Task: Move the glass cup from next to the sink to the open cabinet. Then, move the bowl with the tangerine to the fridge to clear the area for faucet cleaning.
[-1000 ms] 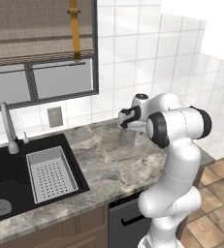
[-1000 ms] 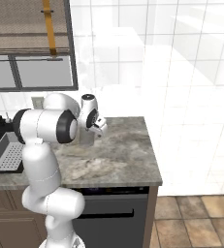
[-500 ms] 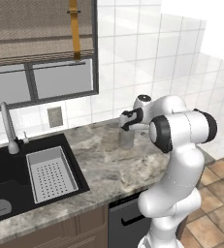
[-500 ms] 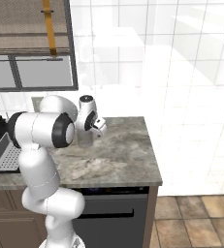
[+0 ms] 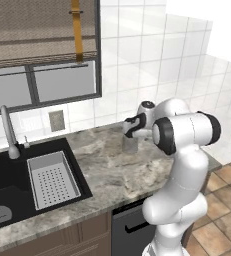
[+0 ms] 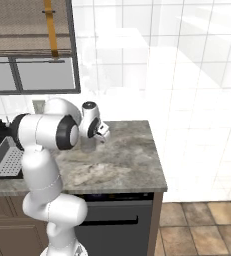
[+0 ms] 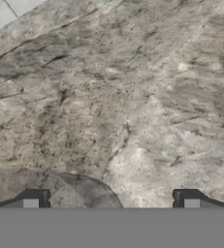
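Glass cup (image 5: 130, 144): a small translucent grey cylinder standing upright on the mottled grey-brown stone counter (image 5: 112, 172), near the tiled back wall and well to the right of the sink. In the hand view its curved rim (image 7: 79, 186) arcs across the lower left, between the finger tips but nearer the left one.

Gripper (image 7: 111, 201): two dark, square-ended finger tips spread wide with nothing between their pads, poised off to one side of the cup, beside its upper part; whether either tip touches the glass cannot be told. In the left base view the dark hand (image 5: 133, 126) sits beside the cup's top; in the right base view the arm covers most of the cup (image 6: 89, 145).

Black recessed sink basin (image 5: 7, 187): matt, rectangular, set into the counter's left end. It holds a pale grey perforated rectangular drain tray (image 5: 52, 180).

Curved brushed-metal faucet (image 5: 8, 131): stands behind the basin.

Glossy white square wall tiles (image 5: 152, 55): cover the backsplash.
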